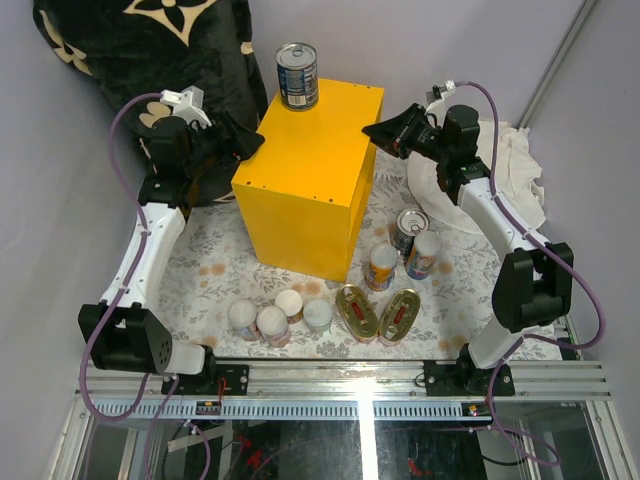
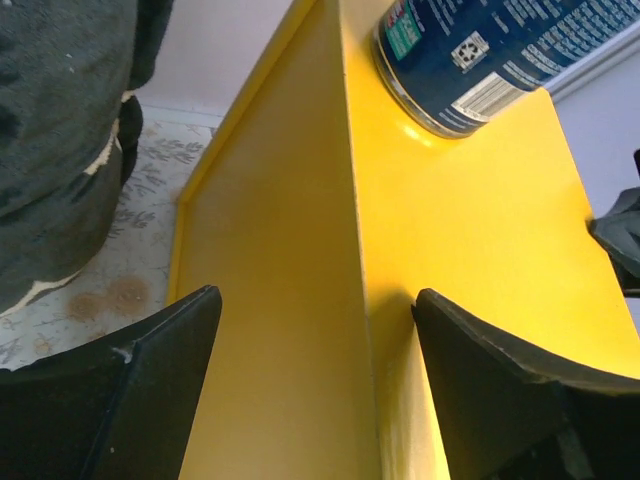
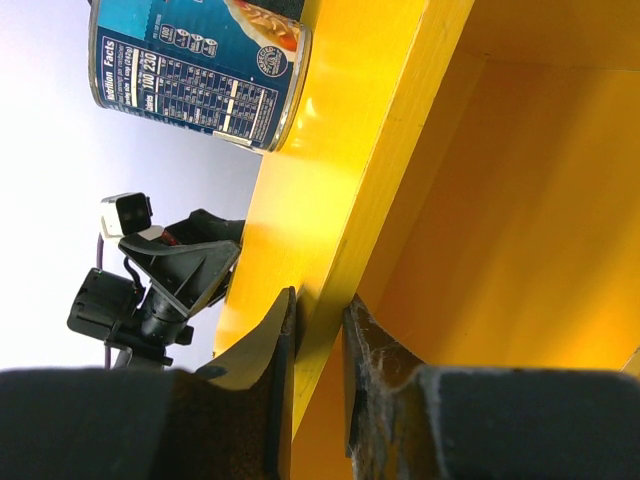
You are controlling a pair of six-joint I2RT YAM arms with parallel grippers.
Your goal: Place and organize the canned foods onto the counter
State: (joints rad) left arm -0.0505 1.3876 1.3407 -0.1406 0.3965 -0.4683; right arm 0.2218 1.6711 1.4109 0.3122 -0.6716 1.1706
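The yellow counter [image 1: 310, 180] stands mid-table on its side, its open face to the right. One blue-labelled can [image 1: 297, 76] stands on its top at the back left, and also shows in the left wrist view [image 2: 480, 60] and the right wrist view [image 3: 195, 70]. My left gripper [image 1: 250, 143] is open, its jaws straddling the counter's top left edge [image 2: 350, 250]. My right gripper [image 1: 372, 132] is shut on the counter's top panel edge [image 3: 380, 190]. On the mat lie a silver-topped can [image 1: 409, 231], two orange cans [image 1: 381, 267], two oval gold tins [image 1: 355, 310] and several white-lidded cans [image 1: 272, 324].
A black patterned cushion [image 1: 150, 60] sits at the back left, close to my left arm. A white cloth heap [image 1: 515, 170] lies at the right behind my right arm. The floral mat [image 1: 200, 265] covers the table. A metal rail [image 1: 350, 375] runs along the front.
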